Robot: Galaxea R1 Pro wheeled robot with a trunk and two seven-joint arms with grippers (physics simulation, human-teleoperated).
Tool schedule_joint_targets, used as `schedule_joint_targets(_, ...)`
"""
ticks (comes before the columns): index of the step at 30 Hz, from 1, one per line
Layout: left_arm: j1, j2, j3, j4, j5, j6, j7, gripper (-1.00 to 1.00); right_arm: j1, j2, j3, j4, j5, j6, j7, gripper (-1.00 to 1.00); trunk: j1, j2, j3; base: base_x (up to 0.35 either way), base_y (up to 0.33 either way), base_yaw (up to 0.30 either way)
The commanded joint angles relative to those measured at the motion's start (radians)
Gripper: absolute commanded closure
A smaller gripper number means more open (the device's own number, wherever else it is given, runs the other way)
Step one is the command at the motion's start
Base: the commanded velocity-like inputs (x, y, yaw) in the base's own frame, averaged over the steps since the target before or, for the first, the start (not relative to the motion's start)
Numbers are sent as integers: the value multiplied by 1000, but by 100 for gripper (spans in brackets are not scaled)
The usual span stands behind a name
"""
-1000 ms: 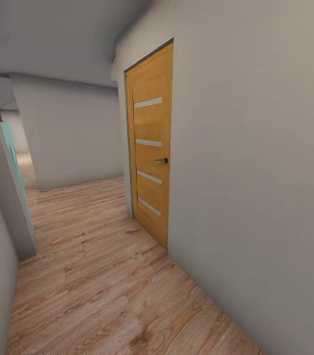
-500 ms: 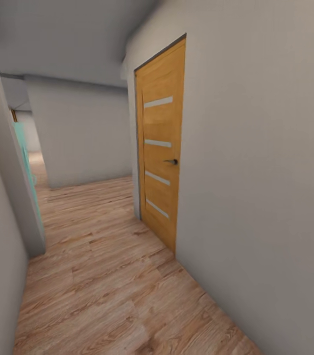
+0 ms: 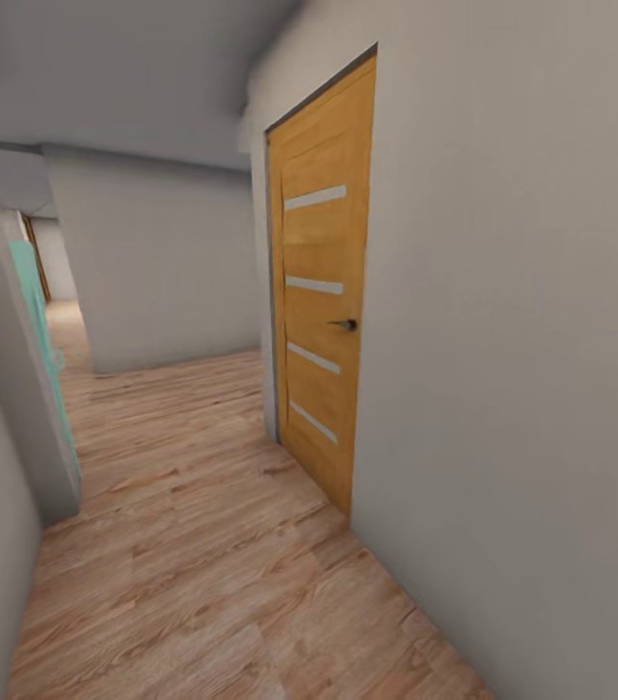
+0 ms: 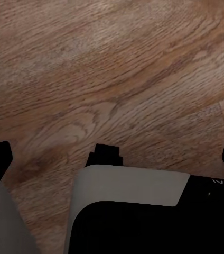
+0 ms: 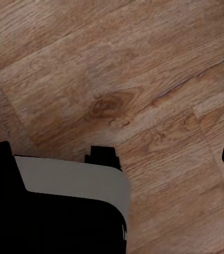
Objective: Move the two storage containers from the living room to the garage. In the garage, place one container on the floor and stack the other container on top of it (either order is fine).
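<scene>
A: What does the head view hold?

B: One closed wooden door point(image 3: 321, 282) right of centre, with four pale strips and one dark handle point(image 3: 345, 324). Grey walls point(image 3: 523, 340) run down both sides, a plank floor point(image 3: 202, 544) fills the lower middle, and a teal panel point(image 3: 37, 321) stands at the left edge. It's a corridor; I can't pick out the two red bins here.

A: And the left wrist view?

B: Wood grain across the top. The left claw point(image 4: 112, 159) has two dark fingertips, one at each side edge, spread wide with nothing between; robot body sits in the lower frame.

A: The right wrist?

B: Much the same: one knot point(image 5: 109, 104) in the planks at centre, and the right claw point(image 5: 114, 159) with two tips wide apart, empty.
</scene>
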Motion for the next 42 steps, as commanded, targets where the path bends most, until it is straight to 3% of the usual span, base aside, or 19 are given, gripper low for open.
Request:
schedule_joint_targets(1,-1,0,-8,0,9,-1,2,-100,-1,0,8,3,-9,-5,0,-100,1,-1,-1,321,0,202)
schedule_joint_targets(17,-1,0,-8,0,10,-1,2,-100,-1,-1,8,2,-9,-5,0,-100,1,-1,-1,321,0,251)
schedule_joint_targets(42,-1,0,-8,0,10,-1,2,-100,-1,-2,10,2,-8,-5,2,-100,1,-1,-1,321,0,9)
